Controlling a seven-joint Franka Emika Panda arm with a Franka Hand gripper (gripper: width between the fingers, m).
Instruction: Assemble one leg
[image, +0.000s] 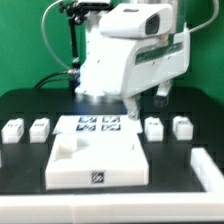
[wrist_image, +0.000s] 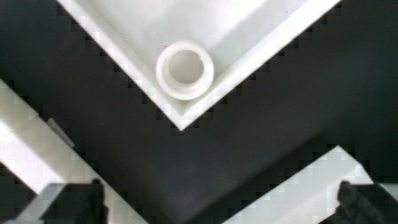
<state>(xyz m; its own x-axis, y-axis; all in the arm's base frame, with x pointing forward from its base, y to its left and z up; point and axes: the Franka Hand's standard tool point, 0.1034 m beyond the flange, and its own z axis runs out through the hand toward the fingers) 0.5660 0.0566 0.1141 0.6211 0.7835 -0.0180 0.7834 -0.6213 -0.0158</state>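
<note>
In the exterior view the tag on each leg (image: 40, 128) is too small to read. A white part (image: 207, 170) at the lower right is cut by the frame edge, and I cannot tell what it is. In the wrist view the two fingers (wrist_image: 71, 205) of the hand (wrist_image: 217, 208) are dark, blurred and cut by the frame edge. The white board (wrist_image: 249, 30) shows only one corner.
</note>
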